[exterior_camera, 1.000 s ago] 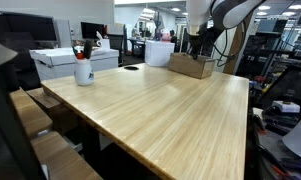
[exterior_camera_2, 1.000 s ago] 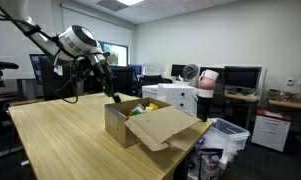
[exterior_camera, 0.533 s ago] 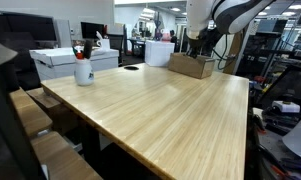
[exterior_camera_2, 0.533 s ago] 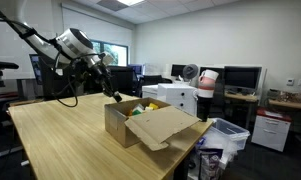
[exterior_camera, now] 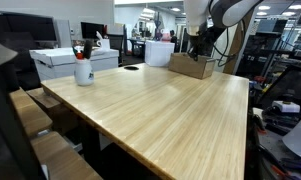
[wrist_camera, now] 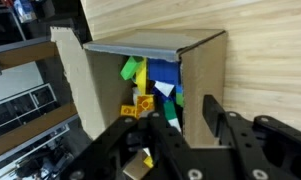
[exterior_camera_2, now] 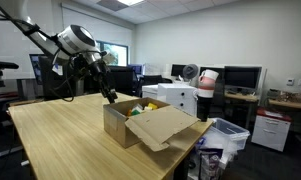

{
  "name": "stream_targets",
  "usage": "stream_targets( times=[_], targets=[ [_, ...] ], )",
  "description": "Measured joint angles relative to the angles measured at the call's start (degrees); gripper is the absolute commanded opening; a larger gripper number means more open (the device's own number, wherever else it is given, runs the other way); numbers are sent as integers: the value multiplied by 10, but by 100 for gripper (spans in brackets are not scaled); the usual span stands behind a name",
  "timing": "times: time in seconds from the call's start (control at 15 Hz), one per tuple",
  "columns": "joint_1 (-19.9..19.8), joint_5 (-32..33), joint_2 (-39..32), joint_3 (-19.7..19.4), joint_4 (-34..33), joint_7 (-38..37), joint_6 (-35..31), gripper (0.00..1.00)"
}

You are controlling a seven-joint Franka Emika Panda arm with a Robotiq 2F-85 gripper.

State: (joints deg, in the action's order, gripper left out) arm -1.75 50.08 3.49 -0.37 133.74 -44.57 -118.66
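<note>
Your gripper [exterior_camera_2: 111, 95] is close to the open cardboard box [exterior_camera_2: 120, 126]; its jaws stand apart, holding nothing, right above the coloured blocks [wrist_camera: 150, 82].

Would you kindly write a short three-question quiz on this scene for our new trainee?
1. True or false: the box is taped shut.
2. The jaws hang just above: A the box; B a sink; C a laptop.
3. In the wrist view, which colours show among the things inside the box?

Key: 1 false, its flaps stand open; 2 A; 3 yellow, blue and green.
</note>
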Motion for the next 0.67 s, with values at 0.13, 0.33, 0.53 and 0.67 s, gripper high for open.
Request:
stream_targets(
  times=[0.13,0.33,0.53,0.67],
  targets=[
    [0,-58,0,-5,-10,44,5,84],
    [-3,-118,0,-13,-22,99,11,97],
    [-4,-140,-2,-19,-24,131,11,100],
    [-4,-144,-6,-23,-24,146,11,100]
  ],
)
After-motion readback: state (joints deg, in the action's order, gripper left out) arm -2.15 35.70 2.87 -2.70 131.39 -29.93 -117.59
